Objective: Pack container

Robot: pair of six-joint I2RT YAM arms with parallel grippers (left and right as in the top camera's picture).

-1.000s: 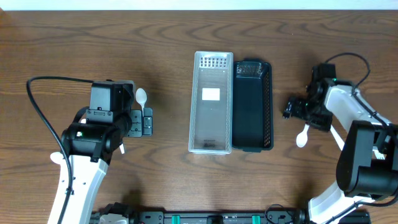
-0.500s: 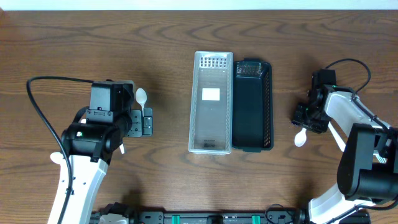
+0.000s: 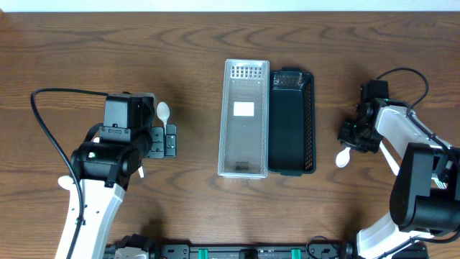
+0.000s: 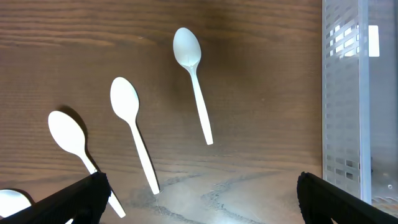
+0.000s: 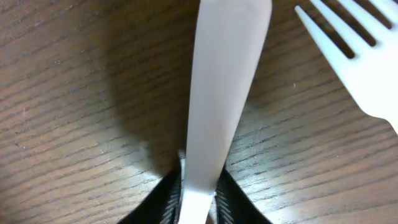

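Observation:
The containers stand side by side at mid-table: a clear plastic bin (image 3: 244, 119) and a black mesh basket (image 3: 291, 122). On the right, my right gripper (image 3: 357, 137) is shut on the handle of a white plastic spoon (image 3: 343, 157). In the right wrist view the handle (image 5: 224, 106) is pinched between the two pads of my right gripper (image 5: 198, 200). On the left, my left gripper (image 3: 162, 142) hangs open over several white spoons (image 4: 194, 87). Its fingers (image 4: 74, 199) stand wide apart with nothing between them.
A white plastic fork (image 5: 351, 53) lies on the wood just beside the gripped spoon. One spoon's bowl (image 3: 163, 111) shows above the left gripper. Another white piece (image 3: 65, 183) lies partly under the left arm. Brown wood table all round.
My right gripper has gone from open to shut on the spoon handle, and the spoon's bowl has shifted slightly left. The left arm has not moved.

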